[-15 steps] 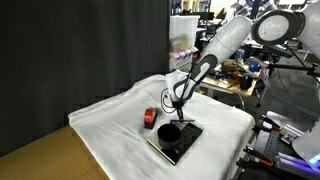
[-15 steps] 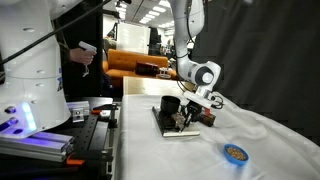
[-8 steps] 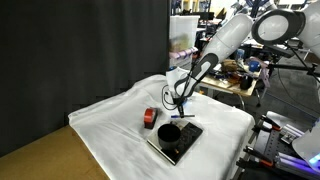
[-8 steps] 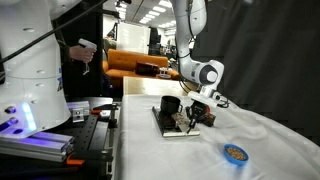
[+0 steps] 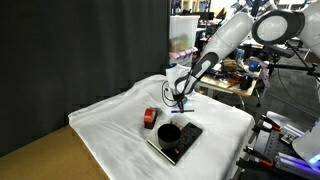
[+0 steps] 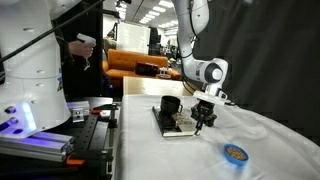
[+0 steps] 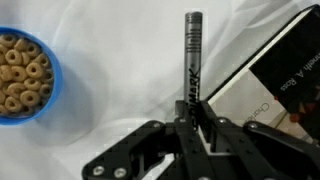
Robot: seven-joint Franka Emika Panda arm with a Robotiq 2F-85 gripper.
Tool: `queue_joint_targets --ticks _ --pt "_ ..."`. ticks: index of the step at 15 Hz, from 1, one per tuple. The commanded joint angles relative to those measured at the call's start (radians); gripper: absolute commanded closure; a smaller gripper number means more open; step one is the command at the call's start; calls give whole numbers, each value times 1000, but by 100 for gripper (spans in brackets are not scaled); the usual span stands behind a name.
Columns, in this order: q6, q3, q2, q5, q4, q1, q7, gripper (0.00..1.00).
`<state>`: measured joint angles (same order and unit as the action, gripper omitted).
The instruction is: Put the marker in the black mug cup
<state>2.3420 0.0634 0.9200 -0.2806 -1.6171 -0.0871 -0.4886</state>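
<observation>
**A:** Marker [image 7: 192,55] first: where is it?

**B:** Pinched in the claw [image 7: 191,118]. In the wrist view the two fingers are pressed onto its lower end. Its grey barrel, with black lettering along it, runs straight toward 12 o'clock from between them.

**A:** And the black mug cup [image 5: 170,131]?

**B:** It stands upright on a flat dark slab [image 5: 186,143] with a pale edge, its wide mouth facing up. In an exterior view the claw [image 5: 181,98] hangs above it in the picture, so the mug sits at roughly 7 o'clock from the fingers, apart from them. In an exterior view the mug [image 6: 171,104] is at 9 o'clock from the claw [image 6: 203,110]. There the marker [image 6: 198,122] points down near the slab's front right corner. I cannot tell whether its tip touches anything.

**A:** So the marker is not in the mug.

**B:** Right. It is beside the mug, not over its mouth as far as these views show. The wrist view does not show the mug at all.

**A:** What else is on the surface [image 5: 110,125]?

**B:** A white cloth covers it. A small red object [image 5: 150,118] lies at 10 o'clock from the mug, just off the slab. A blue bowl [image 7: 44,98] of cereal rings sits at 9 o'clock from the marker in the wrist view. The slab's corner, with pale lettering on it, is at 3 o'clock. From outside, the bowl [image 6: 235,153] is well apart from the slab, at about 5 o'clock from the claw.
</observation>
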Motion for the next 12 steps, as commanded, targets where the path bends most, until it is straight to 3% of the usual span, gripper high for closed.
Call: queue_joint_targets --ticks 1,12 --pt "-24 10 -21 -13 19 5 11 96" --pt "110 88 -23 -6 158 0 -59 96"
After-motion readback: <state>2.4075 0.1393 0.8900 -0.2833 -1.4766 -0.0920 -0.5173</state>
